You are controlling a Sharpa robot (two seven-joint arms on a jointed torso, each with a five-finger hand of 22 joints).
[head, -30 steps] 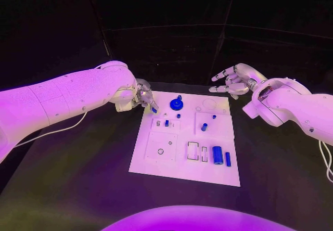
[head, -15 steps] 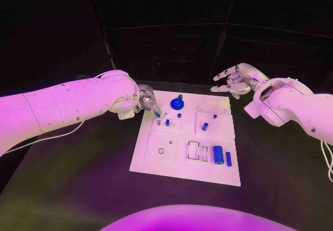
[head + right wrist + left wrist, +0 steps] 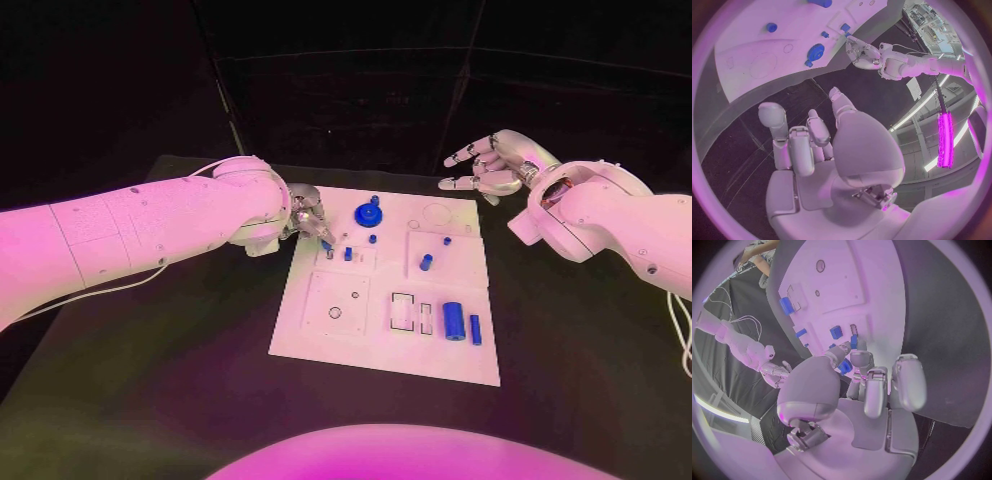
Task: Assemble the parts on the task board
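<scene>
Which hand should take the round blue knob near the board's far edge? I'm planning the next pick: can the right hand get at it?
Probably yes. The right hand hovers open beyond the task board, and nothing lies between it and the knob. The left hand is beside it, though.

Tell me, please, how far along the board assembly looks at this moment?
Early. Some blue parts already stand in the board, such as the knob. The left hand holds a small part over the far-left corner. Two cylinders lie loose; the right hand hovers empty.
</scene>
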